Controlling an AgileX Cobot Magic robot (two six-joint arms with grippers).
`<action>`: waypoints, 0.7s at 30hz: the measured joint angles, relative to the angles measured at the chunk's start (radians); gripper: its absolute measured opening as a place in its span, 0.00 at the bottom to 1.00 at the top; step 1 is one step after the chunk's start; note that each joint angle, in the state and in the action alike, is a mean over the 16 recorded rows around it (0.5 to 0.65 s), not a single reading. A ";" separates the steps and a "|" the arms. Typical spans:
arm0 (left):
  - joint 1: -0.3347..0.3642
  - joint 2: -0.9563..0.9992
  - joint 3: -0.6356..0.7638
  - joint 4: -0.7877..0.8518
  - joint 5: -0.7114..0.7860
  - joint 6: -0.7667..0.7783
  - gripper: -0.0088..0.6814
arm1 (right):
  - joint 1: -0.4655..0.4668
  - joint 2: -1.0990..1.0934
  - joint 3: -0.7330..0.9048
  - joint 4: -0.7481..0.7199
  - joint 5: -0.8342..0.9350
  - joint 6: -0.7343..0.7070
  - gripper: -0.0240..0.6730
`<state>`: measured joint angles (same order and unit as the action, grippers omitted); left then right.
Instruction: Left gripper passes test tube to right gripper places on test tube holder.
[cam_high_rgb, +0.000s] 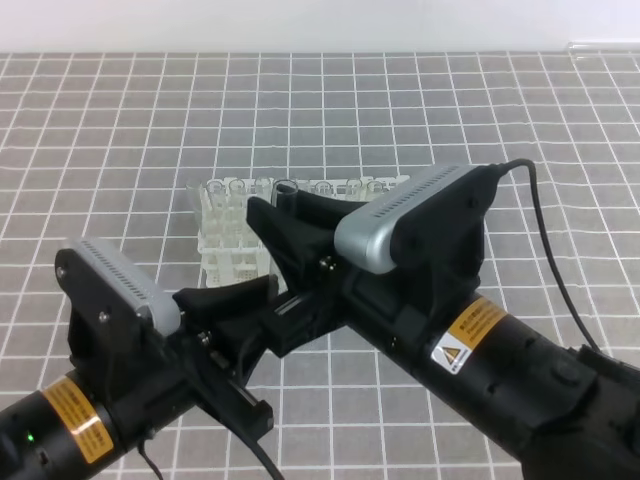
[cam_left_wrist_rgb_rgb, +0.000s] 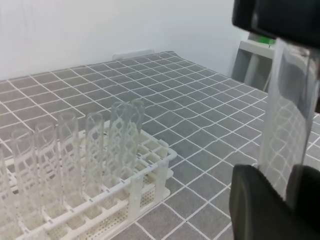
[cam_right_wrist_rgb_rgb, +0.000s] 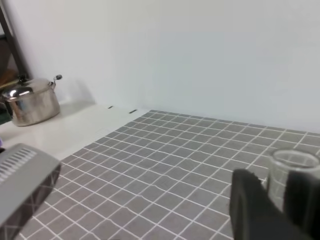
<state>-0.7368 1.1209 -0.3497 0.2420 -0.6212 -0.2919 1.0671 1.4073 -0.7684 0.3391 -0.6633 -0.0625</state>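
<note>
The clear test tube (cam_left_wrist_rgb_rgb: 290, 115) stands upright, and my left gripper (cam_left_wrist_rgb_rgb: 285, 200) is shut on its lower part. My right gripper (cam_right_wrist_rgb_rgb: 280, 205) reaches in from above. Its black fingers (cam_right_wrist_rgb_rgb: 250, 210) flank the tube's open rim (cam_right_wrist_rgb_rgb: 292, 162) closely, but I cannot see whether they press on it. In the high view the left gripper (cam_high_rgb: 262, 300) and the right gripper (cam_high_rgb: 285, 275) meet just in front of the white test tube holder (cam_high_rgb: 225, 245); the tube's open rim shows at the right gripper's fingertips. The left wrist view shows the holder (cam_left_wrist_rgb_rgb: 145, 165) low on the left.
Several clear tubes (cam_left_wrist_rgb_rgb: 70, 145) stand in the holder's rows. A steel pot (cam_right_wrist_rgb_rgb: 30, 102) sits on a white counter beyond the grid mat's far edge. A pale frame (cam_left_wrist_rgb_rgb: 250, 60) stands at the mat's edge behind the held tube.
</note>
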 joint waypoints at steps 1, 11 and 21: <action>0.000 0.000 0.000 0.000 0.002 0.000 0.07 | 0.000 0.000 0.000 0.000 0.003 0.000 0.24; 0.000 -0.001 0.001 0.000 0.014 0.001 0.07 | -0.002 -0.004 0.000 0.003 0.030 -0.005 0.18; 0.000 0.000 0.001 -0.002 0.029 -0.031 0.37 | -0.001 -0.021 0.000 0.003 0.073 -0.008 0.18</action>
<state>-0.7368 1.1204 -0.3488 0.2402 -0.5921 -0.3230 1.0664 1.3865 -0.7684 0.3416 -0.5901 -0.0703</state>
